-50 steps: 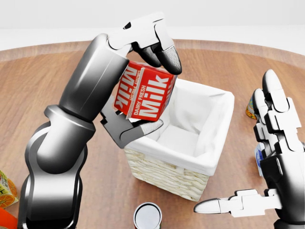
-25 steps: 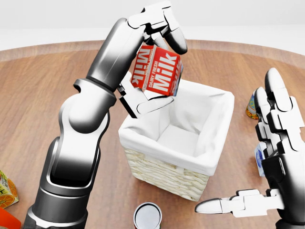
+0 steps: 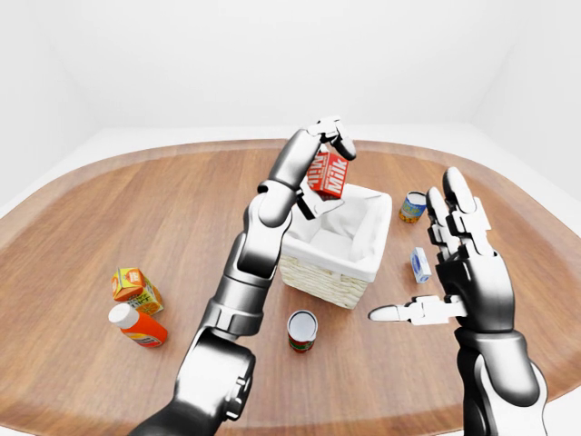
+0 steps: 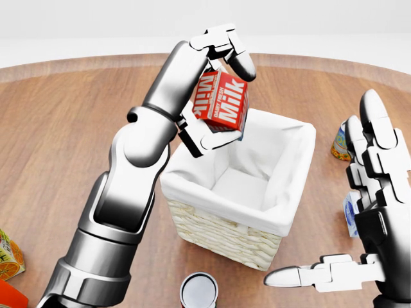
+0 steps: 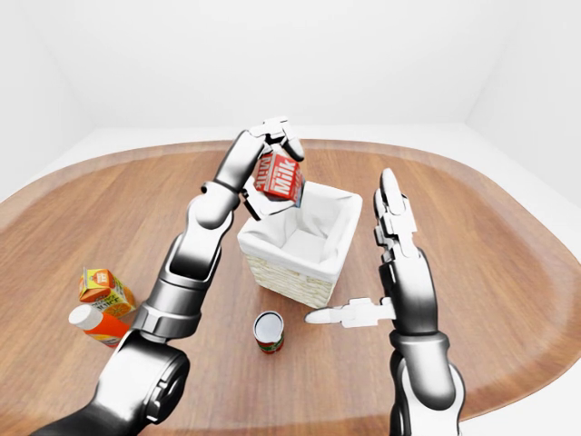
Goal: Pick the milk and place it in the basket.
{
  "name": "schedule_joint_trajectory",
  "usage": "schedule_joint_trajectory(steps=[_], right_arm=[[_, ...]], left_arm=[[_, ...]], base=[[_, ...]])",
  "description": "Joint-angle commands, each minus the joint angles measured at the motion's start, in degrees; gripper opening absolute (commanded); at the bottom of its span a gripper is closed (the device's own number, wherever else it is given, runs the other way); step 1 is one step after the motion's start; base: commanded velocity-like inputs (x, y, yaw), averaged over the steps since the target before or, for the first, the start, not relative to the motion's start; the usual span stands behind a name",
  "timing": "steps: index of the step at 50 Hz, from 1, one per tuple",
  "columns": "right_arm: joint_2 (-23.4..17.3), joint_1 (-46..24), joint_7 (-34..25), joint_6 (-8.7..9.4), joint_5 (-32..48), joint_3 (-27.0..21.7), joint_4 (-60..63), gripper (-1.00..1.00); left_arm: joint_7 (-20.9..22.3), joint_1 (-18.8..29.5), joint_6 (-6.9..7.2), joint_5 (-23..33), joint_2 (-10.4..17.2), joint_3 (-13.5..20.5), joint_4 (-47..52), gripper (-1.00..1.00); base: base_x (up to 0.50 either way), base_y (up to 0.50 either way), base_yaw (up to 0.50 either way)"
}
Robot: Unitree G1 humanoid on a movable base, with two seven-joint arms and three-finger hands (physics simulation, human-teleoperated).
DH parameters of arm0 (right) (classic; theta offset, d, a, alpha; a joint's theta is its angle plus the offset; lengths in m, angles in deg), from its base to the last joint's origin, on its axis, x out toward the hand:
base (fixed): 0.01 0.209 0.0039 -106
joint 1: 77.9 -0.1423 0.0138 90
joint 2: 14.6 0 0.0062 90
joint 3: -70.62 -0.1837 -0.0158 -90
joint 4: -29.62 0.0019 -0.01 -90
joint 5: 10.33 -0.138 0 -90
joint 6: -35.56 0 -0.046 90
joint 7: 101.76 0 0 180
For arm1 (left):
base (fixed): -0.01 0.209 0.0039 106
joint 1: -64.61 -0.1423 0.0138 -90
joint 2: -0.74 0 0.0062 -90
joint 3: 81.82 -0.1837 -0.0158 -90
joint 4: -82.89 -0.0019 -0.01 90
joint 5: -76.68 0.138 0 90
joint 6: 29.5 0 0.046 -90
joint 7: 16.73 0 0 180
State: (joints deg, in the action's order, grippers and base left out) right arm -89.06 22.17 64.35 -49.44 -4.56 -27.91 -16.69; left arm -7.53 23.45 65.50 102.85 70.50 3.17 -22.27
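I've got the milk (image 4: 221, 102) gripped in the left hand (image 4: 215, 86), fingers wrapped round it, above the basket (image 4: 282, 224) rim at 11 o'clock. Pick done; drop-in left. Right hand (image 4: 372, 212) splayed, empty.

The milk (image 4: 221, 102) is a red carton with white "Milk" lettering, held tilted in the air above the upper-left corner of the basket (image 4: 212, 224). The basket is a square woven wicker box with a white cloth lining, standing upright on the bench (image 4: 51, 128).
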Motion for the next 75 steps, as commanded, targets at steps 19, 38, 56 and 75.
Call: schedule_joint_trajectory(steps=[19,38,56,75], right_arm=[[0.1,0.2,-0.3,0.00,-0.4,-0.4,0.1,1.00],[0.1,0.3,-0.3,0.00,-0.4,-0.4,0.4,1.00],[0.1,0.3,-0.3,0.00,-0.4,-0.3,0.4,1.00],[0.1,0.2,-0.4,0.00,-0.6,-0.5,0.6,1.00]], left_arm=[[-10.9,5.1,-8.80,0.3,-1.2,0.8,-27.6,-1.00],[-12.0,5.0,-9.93,0.8,-2.1,0.6,-29.7,-1.00],[-13.8,4.3,-10.00,2.1,-2.9,0.2,-34.2,-1.00],[-14.8,4.6,-10.00,2.6,-3.0,0.2,-36.9,-1.00]], base=[[0.00,0.00,0.00],[0.00,0.00,0.00],[0.00,0.00,0.00],[0.00,0.00,0.00]])
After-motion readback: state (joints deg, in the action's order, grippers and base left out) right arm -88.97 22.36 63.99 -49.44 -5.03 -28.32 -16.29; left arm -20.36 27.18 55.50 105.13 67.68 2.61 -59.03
